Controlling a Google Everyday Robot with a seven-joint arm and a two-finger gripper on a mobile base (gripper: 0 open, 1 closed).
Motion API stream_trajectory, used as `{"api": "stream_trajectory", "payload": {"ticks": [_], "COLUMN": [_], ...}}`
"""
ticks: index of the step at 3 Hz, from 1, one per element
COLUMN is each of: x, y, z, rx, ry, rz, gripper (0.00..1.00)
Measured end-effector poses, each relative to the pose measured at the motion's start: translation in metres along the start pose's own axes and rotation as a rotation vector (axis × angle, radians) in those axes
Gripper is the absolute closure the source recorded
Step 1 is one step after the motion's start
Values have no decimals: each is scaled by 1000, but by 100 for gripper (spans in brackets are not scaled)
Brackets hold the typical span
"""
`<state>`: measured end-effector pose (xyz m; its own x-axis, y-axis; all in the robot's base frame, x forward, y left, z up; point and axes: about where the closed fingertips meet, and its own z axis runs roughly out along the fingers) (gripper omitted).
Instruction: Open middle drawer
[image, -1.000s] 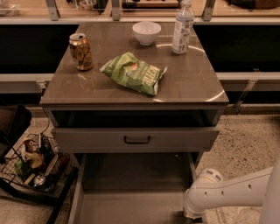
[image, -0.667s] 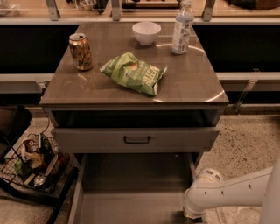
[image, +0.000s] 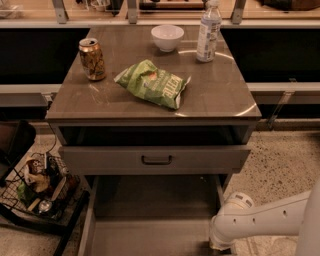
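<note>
Under the counter top, a grey-brown drawer front with a small dark handle stands slightly out, with a dark gap above it. Directly below it, the middle drawer is pulled far out toward me. Its bare grey floor and side rails show, but its front and handle lie below the picture's edge. My white arm comes in from the lower right and bends down beside the open drawer's right rail. The gripper is hidden below the bottom edge, near the drawer's front right corner.
On the counter lie a green chip bag, a soda can, a white bowl and a water bottle. A black wire basket with clutter stands on the floor at left. Speckled floor lies at right.
</note>
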<state>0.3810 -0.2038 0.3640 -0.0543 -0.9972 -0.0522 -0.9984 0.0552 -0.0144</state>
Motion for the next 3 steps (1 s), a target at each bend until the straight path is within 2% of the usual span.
{"api": "stream_trajectory", "payload": {"ticks": [1, 2, 3], "x": [0, 0, 0], "y": [1, 2, 2], "z": [1, 1, 1], "rx": [-2, -4, -4], "ry": [0, 0, 0], "rz": [0, 0, 0], "gripper": [13, 0, 0]}}
